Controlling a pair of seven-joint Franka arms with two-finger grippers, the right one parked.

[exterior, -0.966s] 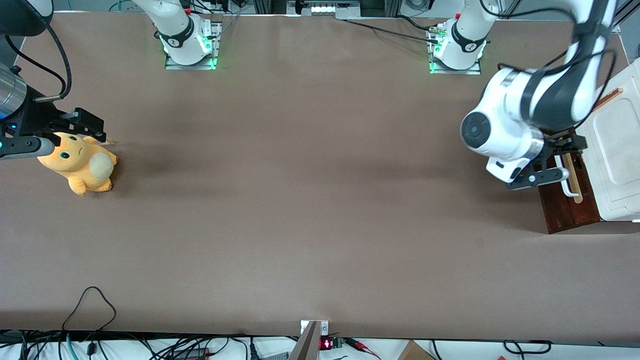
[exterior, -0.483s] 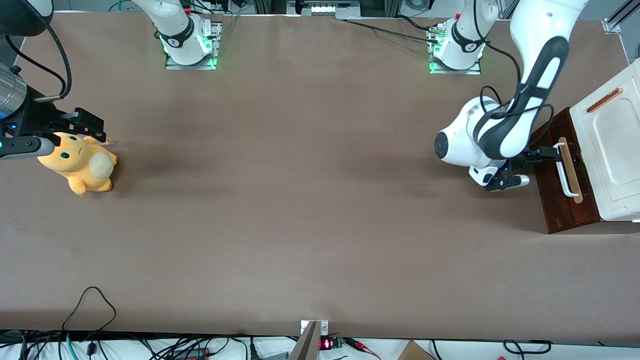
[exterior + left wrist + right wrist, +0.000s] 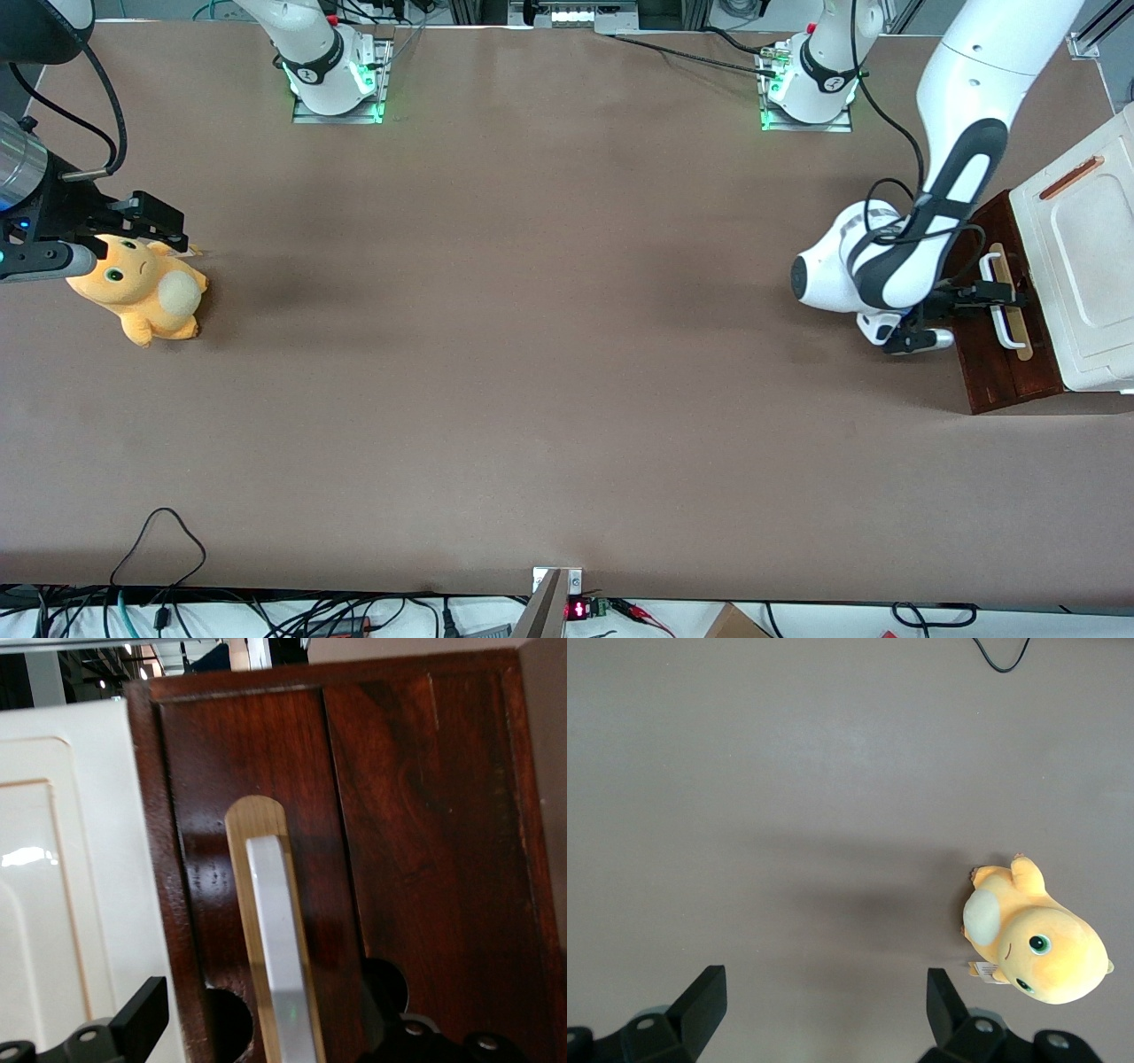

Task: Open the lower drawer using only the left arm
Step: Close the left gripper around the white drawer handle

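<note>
The lower drawer point(image 3: 997, 363) is a dark reddish-brown front with a white bar handle point(image 3: 1006, 330) on a pale wood strip, at the working arm's end of the table. The white left arm point(image 3: 895, 257) reaches down to it. My gripper point(image 3: 994, 292) is at the handle, open. In the left wrist view the handle point(image 3: 276, 930) runs between the two black fingers point(image 3: 137, 1019), over the drawer front point(image 3: 425, 833). The fingers straddle it, starting to close. The cabinet's cream-white top panel point(image 3: 1085, 257) lies beside the drawer.
An orange plush toy point(image 3: 142, 297) lies at the parked arm's end of the table and also shows in the right wrist view point(image 3: 1036, 943). A black cable loop point(image 3: 159, 536) lies near the table's front edge. The arm bases point(image 3: 806, 89) stand at the back.
The left arm stayed by the drawer handle and came down lower. The gripper has moved along the handle toward the front camera and now straddles it.
</note>
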